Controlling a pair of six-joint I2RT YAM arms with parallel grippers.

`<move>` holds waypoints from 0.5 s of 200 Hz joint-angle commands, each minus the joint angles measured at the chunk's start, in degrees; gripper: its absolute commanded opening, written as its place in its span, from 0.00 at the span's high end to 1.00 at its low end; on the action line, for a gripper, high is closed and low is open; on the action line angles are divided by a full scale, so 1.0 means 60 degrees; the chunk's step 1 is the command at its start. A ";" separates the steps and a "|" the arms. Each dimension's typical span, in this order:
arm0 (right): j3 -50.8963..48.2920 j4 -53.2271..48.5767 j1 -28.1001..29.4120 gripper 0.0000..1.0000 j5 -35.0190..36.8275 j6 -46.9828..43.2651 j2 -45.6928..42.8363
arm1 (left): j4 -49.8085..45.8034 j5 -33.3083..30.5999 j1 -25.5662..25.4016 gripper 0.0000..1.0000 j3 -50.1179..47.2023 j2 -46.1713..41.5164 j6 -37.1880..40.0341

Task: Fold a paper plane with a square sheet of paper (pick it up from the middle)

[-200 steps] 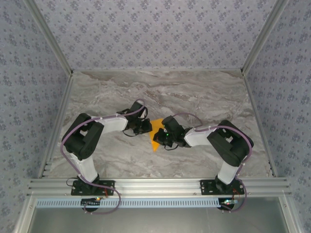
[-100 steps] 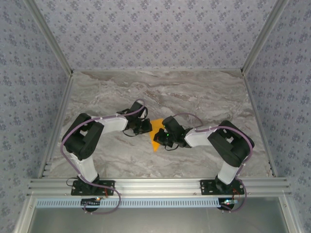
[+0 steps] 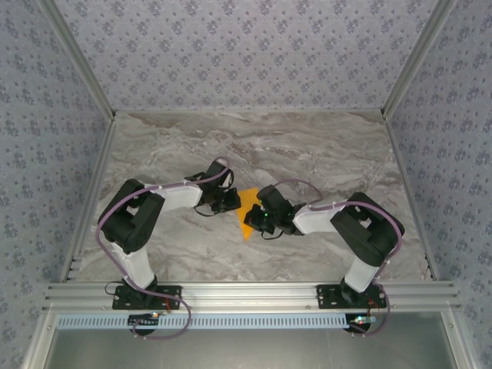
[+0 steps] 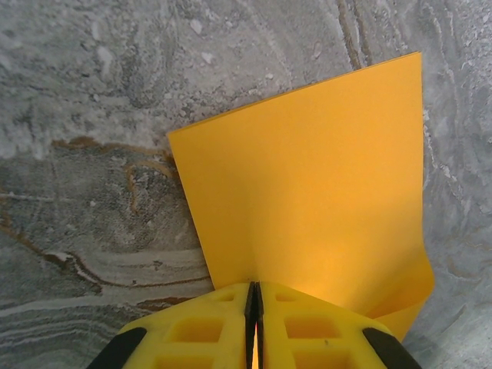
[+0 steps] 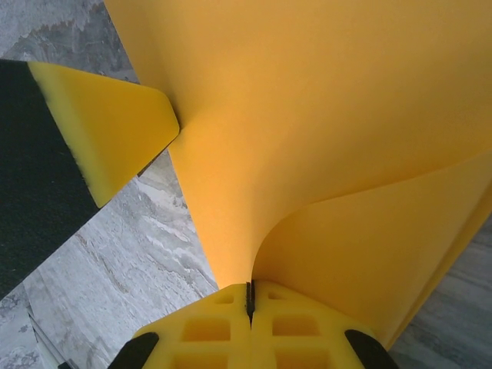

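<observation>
Near the middle of the table (image 3: 323,150): we see the square sheet of paper (image 3: 247,209), bright orange, between the two arms, which meet there from both sides.
Fingers of the left gripper (image 4: 254,289): the two yellow jaws are pressed together, and one edge of the sheet is pinched between them.
Fingers of the right gripper (image 5: 248,293): also closed tightly, with the paper going into the thin slit between them.
Sheet in the left wrist view: it spreads away from the fingers as a smooth plane over the grey marble, and its right lower corner curls under.
Sheet in the right wrist view: it rises from the jaws and bends in a soft curve; one yellow finger (image 5: 115,123) of the left gripper touches its left edge.
Contact with the table: we cannot tell whether the paper lies on the surface or hangs above it.
</observation>
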 commanded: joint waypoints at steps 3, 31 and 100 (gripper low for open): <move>-0.0113 -0.0455 0.0064 0.99 0.0228 -0.0187 0.0033 | -0.0438 0.0046 -0.0065 0.86 0.0073 0.0350 0.0180; -0.0048 -0.0380 0.0064 0.98 0.0151 -0.0166 0.0215 | -0.0452 0.0075 -0.0066 0.86 0.0090 0.0314 0.0184; -0.0145 -0.0671 0.0068 0.71 0.0158 -0.0121 0.0312 | -0.1103 -0.0151 0.0301 0.80 0.0410 -0.0851 0.0183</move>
